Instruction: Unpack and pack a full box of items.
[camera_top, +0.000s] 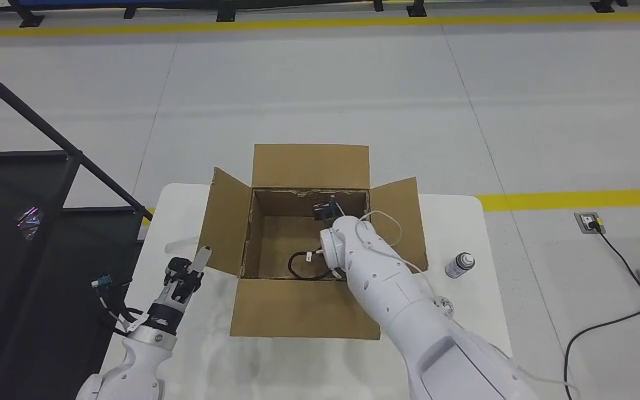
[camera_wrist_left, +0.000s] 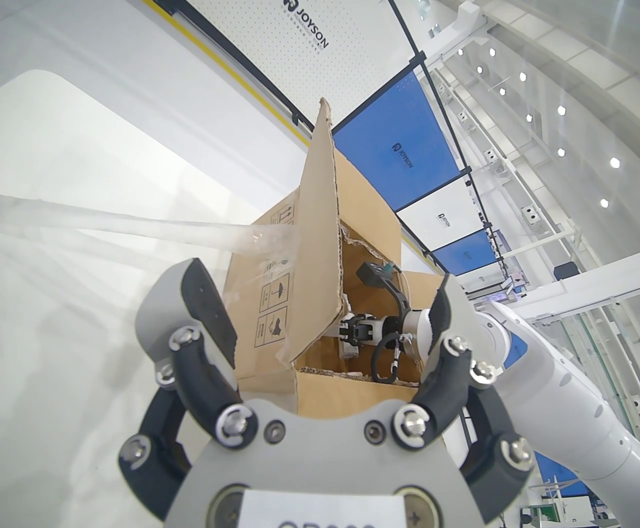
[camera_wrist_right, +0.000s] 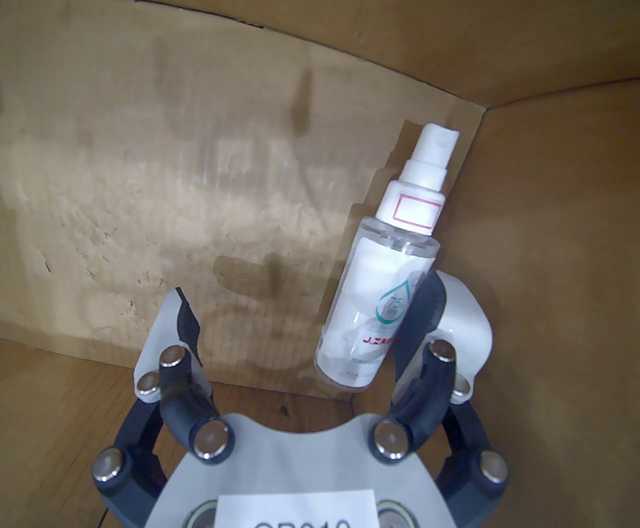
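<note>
An open cardboard box (camera_top: 305, 312) stands mid-table with its flaps spread. My right arm (camera_top: 352, 252) goes down into it. Inside, my right gripper (camera_wrist_right: 306, 295) is open beside a clear spray bottle (camera_wrist_right: 380, 280) with a white pump top, which leans into a corner of the box (camera_wrist_right: 125, 165) against one finger (camera_wrist_right: 425, 305). A small dark-and-silver can (camera_top: 459, 264) stands upright on the table to the right of the box. My left gripper (camera_top: 188, 272) is open and holds nothing, just left of the box's left flap (camera_wrist_left: 315, 240). From there the right gripper (camera_wrist_left: 356, 332) shows inside the box.
The white table (camera_top: 180, 210) has bare room to the left and right of the box. A black frame with dark cloth (camera_top: 40, 250) stands off the table's left edge. A strip of clear tape (camera_wrist_left: 150, 232) hangs from the box's left side.
</note>
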